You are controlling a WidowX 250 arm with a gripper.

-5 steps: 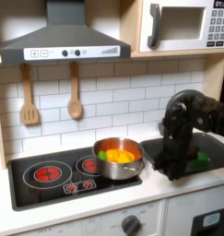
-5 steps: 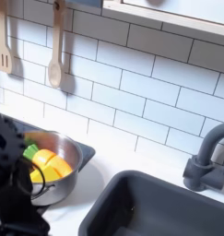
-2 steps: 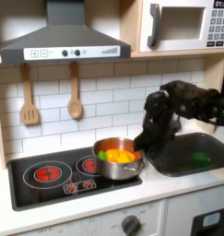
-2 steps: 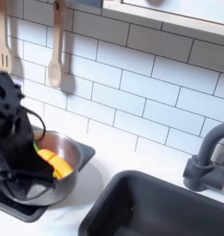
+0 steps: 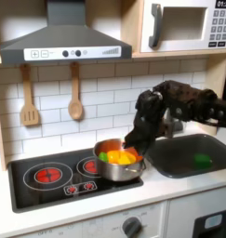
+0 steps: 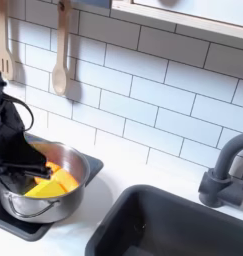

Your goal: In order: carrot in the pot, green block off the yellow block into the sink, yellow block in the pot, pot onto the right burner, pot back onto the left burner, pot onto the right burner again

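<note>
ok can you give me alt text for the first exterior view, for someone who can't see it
A black robot arm reaches down with its gripper at the rim of a steel pot holding yellow and orange pieces, on the right burner of a toy stove. A green block lies in the dark sink beside it.

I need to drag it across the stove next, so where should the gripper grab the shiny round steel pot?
Probably the shiny round steel pot's thin upright rim, from above, on the first exterior view's right, nearest the gripper. One finger would go inside, one outside. The yellow block and carrot fill the middle.
</note>
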